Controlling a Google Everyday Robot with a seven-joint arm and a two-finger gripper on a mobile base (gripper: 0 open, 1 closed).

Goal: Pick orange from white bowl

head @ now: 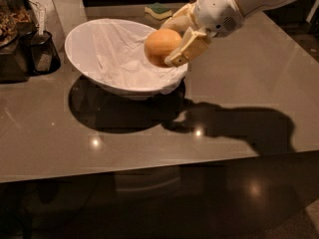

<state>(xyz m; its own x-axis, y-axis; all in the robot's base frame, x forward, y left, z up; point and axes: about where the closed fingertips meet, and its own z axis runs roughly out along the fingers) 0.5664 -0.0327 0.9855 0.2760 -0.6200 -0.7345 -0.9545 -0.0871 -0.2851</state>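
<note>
I see the white bowl (124, 88) resting below and left of my gripper (171, 43), the orange (160, 46) held over the bowl's right side, pinched between the gripper's two fingers, which hang just above that rim on the arm reaching in from the right.

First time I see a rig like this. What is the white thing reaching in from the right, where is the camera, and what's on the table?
The white thing is a robot arm ending in a gripper. Its two jaws are closed on an orange, held over the right side of a cloth-lined white bowl. One camera looks down on the table; its mounting is unknown. A sponge lies behind the bowl, and a dark cup stands at the left.
</note>
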